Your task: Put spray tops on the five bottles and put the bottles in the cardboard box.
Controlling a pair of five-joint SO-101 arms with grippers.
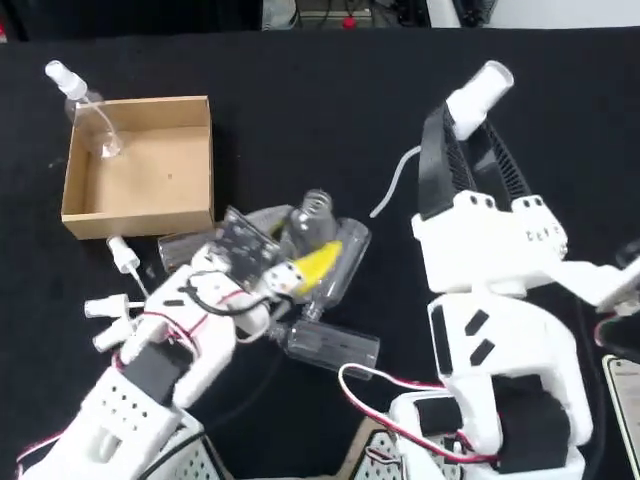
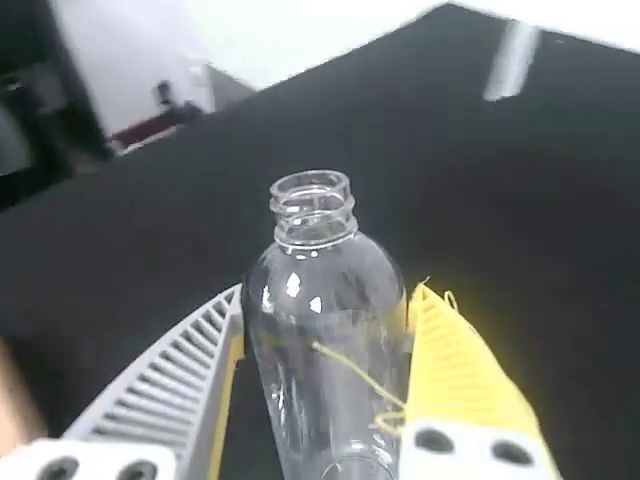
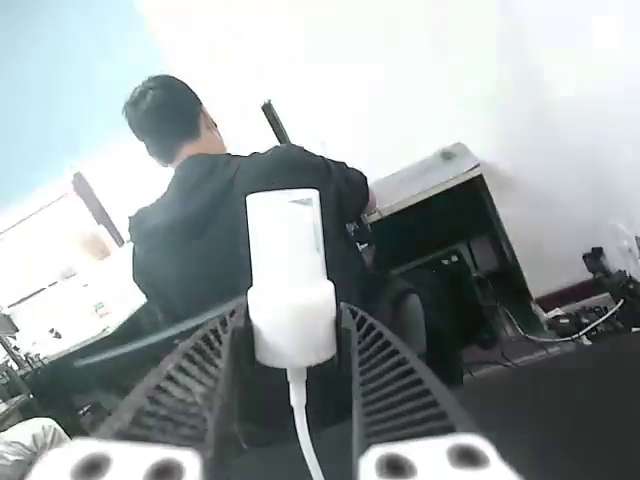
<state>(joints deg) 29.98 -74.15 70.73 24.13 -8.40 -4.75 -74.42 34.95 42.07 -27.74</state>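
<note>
Black tabletop under both arms, with the cardboard box (image 1: pixel 150 185) at upper left and a capped bottle (image 1: pixel 88 110) leaning at its top-left corner. My left pincer (image 2: pixel 328 292) is clamped around the body of an open clear bottle (image 2: pixel 320 340) at centre frame, leaving the neck (image 2: pixel 313 205) free. My right pincer (image 3: pixel 290 312), high at upper right, grips a white spray top (image 3: pixel 290 290) by its wide base, with the tube (image 3: pixel 298 400) dangling.

I judge the bottle light, thin-walled and slick, so I squeeze gently below the shoulder. The top is stiff, but its limp tube needs guiding in. A spare bottle (image 1: pixel 332 346) lies at lower centre.
</note>
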